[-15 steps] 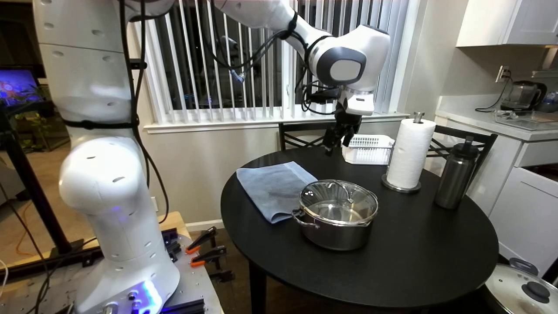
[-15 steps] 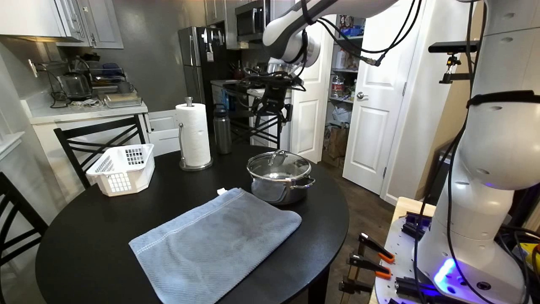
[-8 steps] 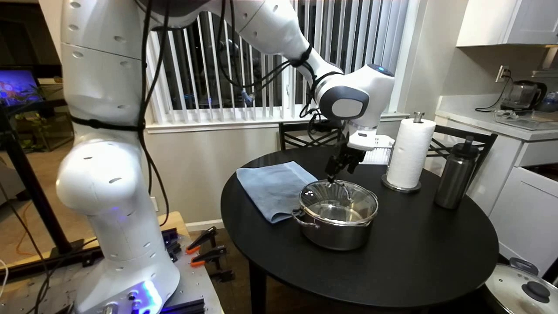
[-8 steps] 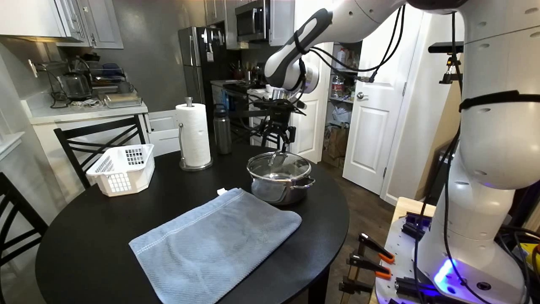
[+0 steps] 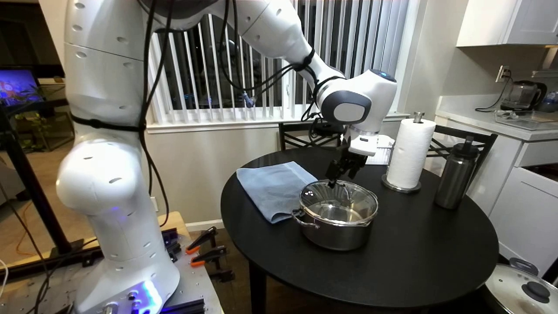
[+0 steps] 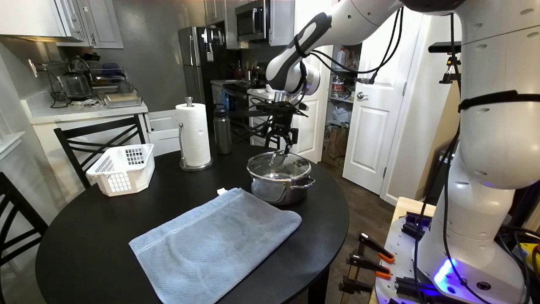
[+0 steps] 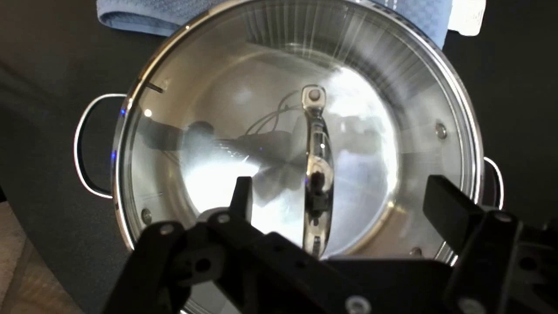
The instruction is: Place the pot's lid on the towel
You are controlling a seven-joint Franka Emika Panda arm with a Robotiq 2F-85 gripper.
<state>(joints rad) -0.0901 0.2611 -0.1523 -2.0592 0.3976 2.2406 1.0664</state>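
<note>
Claw (image 7: 341,192) spread above the lid (image 7: 279,139) of the pot (image 5: 338,237)

The white arm (image 5: 277,35) reaches over the round black table (image 5: 418,257). The towel (image 6: 219,245) lies flat, a little rumpled, just beside the pot. In both exterior views the lid sits on the pot. Also on the table are a white basket (image 6: 141,177), a paper roll (image 6: 195,135) and, near the roll, a bottle (image 5: 457,176). The claw hangs over the lid, its fingers (image 7: 242,198) well apart; in the wrist view the lid's arched handle (image 7: 320,174) shows between them, with a gap on each side. Whether a fingertip touches the lid cannot be told.
</note>
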